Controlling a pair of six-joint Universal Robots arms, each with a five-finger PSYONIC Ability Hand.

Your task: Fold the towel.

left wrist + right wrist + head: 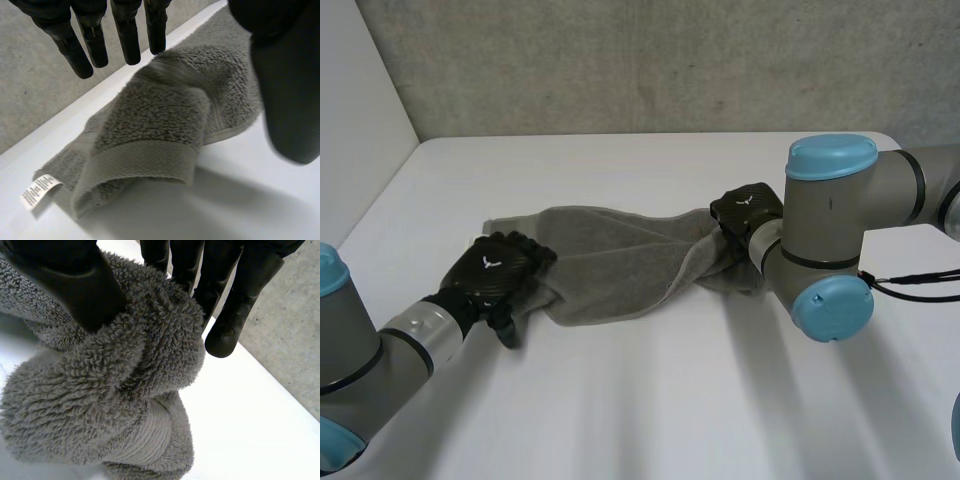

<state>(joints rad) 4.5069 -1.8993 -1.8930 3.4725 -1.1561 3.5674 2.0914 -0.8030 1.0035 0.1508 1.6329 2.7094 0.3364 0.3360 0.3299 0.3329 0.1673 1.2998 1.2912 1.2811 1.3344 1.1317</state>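
One grey towel [610, 265] lies stretched across the middle of the frame on the white table [650, 400]. Your right hand [748, 210], centre right, is closed tight on its bunched end. Your left hand [500, 268], lower left, sits over the other end, grip impossible to tell. Secure that end, then carry both over evenly.

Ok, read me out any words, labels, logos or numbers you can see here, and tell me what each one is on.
White label at a corner of the towel: lines of print, too small to read.
Left hand: a white V-shaped mark on its back, no letters.
Right hand: the same white mark on its back, no letters.
Nothing else carries any text or numbers.
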